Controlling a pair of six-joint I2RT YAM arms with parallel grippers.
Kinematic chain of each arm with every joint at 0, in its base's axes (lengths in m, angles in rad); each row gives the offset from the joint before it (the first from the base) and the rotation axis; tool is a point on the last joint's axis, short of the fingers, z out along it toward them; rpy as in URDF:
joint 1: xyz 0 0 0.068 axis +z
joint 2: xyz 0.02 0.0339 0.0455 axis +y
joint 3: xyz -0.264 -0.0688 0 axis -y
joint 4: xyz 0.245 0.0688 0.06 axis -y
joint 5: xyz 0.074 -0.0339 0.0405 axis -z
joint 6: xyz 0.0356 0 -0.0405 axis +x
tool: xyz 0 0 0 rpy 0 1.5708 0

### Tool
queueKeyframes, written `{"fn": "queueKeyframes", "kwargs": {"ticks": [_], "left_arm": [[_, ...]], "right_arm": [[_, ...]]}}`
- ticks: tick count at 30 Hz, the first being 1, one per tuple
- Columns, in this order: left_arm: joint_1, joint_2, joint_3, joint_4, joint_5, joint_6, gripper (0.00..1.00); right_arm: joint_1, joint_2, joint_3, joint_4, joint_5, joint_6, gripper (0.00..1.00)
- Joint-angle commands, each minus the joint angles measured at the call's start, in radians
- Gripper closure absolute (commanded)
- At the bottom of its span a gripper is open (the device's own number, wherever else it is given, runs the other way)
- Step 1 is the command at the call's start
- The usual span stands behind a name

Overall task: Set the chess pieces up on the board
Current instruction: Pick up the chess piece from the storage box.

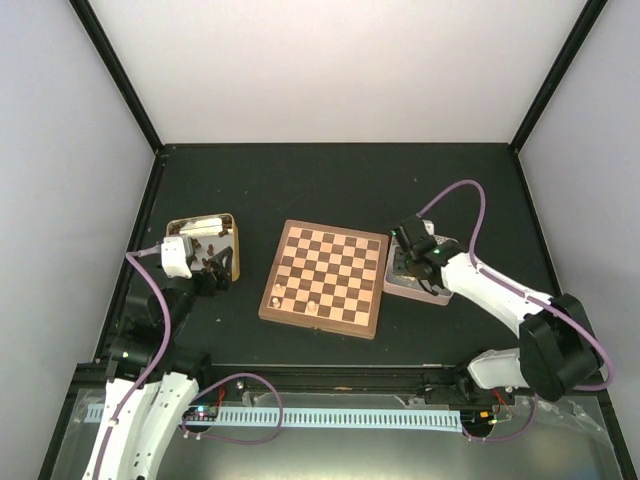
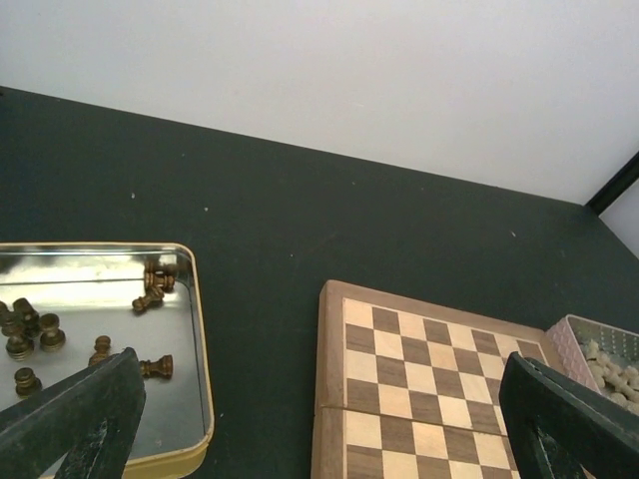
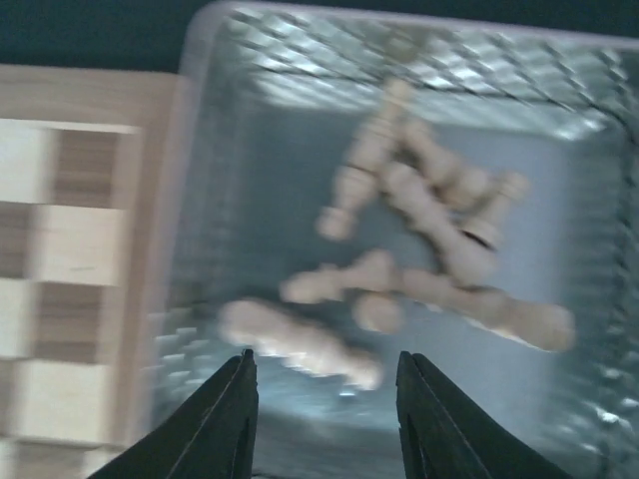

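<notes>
Two pale pieces (image 1: 276, 299) sit on the board (image 1: 322, 279) from above, both in the rows nearest the arms, toward its left corner; they are too small to tell which men they are. The board lies in the middle of the dark table (image 1: 330, 180). A gold-rimmed tin (image 1: 236, 250) lies to its left with the left gripper (image 1: 212, 268) over its near end. A pale tin (image 1: 392, 285) lies just beside the board's right edge, with the right gripper (image 1: 412, 262) above it.

Looking from the left wrist, the two black fingers (image 2: 75, 419) stand at the far corners of the view, spread as wide as can be, with nothing between them. The dark pieces (image 2: 45, 332) lie scattered in the shiny tin, some upright, some tipped over. The board's left part shows bare squares, and the pale tin shows at the right edge.

From the right wrist everything is blurred. A heap of pale chessmen lies on their sides in the patterned tin, and the board's edge shows at the left. The fingers (image 3: 225, 419) are partly apart, low over one lying piece; I see nothing clamped between them.
</notes>
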Motion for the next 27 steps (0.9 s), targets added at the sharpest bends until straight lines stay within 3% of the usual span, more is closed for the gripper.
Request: {"fn": "queueKeyframes", "kwargs": {"ticks": [1, 10, 17, 27], "left_arm": [[0.008, 0.033, 0.01, 0.03, 0.041, 0.011, 0.01], [0.009, 0.043, 0.011, 0.024, 0.01, 0.016, 0.01], [0.009, 0.034, 0.01, 0.02, -0.005, 0.015, 0.01], [0.01, 0.031, 0.01, 0.016, -0.006, 0.015, 0.01]], "right_arm": [[-0.124, 0.013, -0.066, 0.05, 0.0, -0.052, 0.6], [-0.189, 0.21, 0.068, 0.137, 0.027, -0.082, 0.61], [-0.209, 0.308, 0.119, 0.163, 0.036, -0.064, 0.75], [-0.213, 0.367, 0.136, 0.174, 0.039, -0.065, 0.85]]}}
